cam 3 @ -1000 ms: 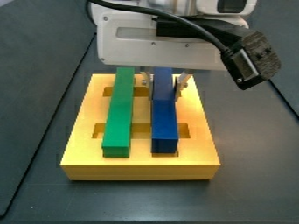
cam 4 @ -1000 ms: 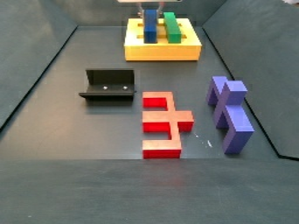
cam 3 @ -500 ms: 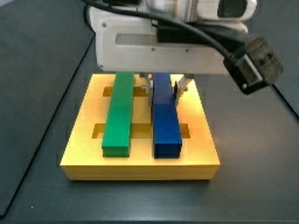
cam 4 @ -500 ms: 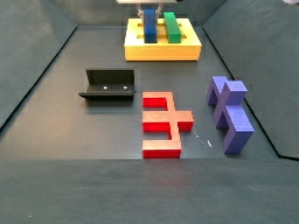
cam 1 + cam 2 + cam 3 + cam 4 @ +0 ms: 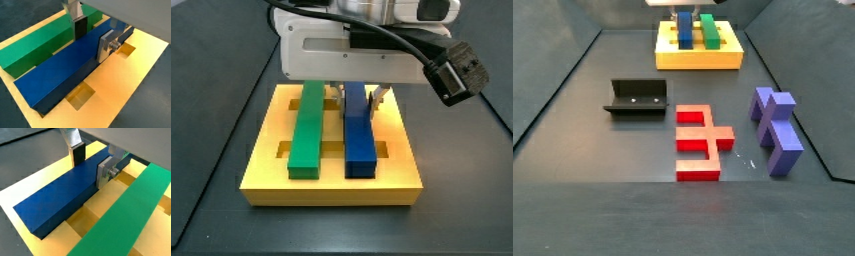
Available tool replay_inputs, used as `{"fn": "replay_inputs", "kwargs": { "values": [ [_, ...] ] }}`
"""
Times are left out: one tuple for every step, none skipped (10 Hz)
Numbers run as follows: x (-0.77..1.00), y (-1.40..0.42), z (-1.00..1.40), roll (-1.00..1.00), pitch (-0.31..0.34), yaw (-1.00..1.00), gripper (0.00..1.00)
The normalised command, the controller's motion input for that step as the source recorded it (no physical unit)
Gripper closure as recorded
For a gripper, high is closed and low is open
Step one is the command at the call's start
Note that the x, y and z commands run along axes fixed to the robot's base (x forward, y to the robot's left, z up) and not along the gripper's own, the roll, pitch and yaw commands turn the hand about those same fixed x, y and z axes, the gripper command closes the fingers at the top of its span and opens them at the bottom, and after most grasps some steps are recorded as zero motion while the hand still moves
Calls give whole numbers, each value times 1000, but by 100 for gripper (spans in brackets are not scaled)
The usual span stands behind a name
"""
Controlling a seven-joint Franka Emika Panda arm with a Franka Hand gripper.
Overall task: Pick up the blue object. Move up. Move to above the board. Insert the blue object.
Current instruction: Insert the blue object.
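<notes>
We log: arm upright over the board (image 5: 331,185); gripper (image 5: 91,31) narrow, its 2 fingers (image 5: 106,44) clasping the blue object (image 5: 67,67).

A green bar (image 5: 307,128) sits at the top of the frame, while the fixture (image 5: 639,98), red piece (image 5: 699,141) and purple block (image 5: 776,130) lie mid-frame on the counter (image 5: 607,200).

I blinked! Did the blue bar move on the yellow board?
No. The blue bar lies beside the green bar on the board, gripper around it, as before.
</notes>
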Motion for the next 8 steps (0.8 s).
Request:
{"fn": "replay_inputs", "kwargs": {
  "values": [
    [31,237,0,-6,4,-54,100],
    [0,0,-109,17,0,0,100],
    [0,-40,-340,133,0,0,100],
    [0,-109,-531,263,-30,0,100],
    [0,-31,-417,204,-16,0,100],
    [0,0,-51,0,10,-23,100],
    [0,0,0,9,0,0,100],
    [0,0,0,0,0,0,100]
  ]
}}
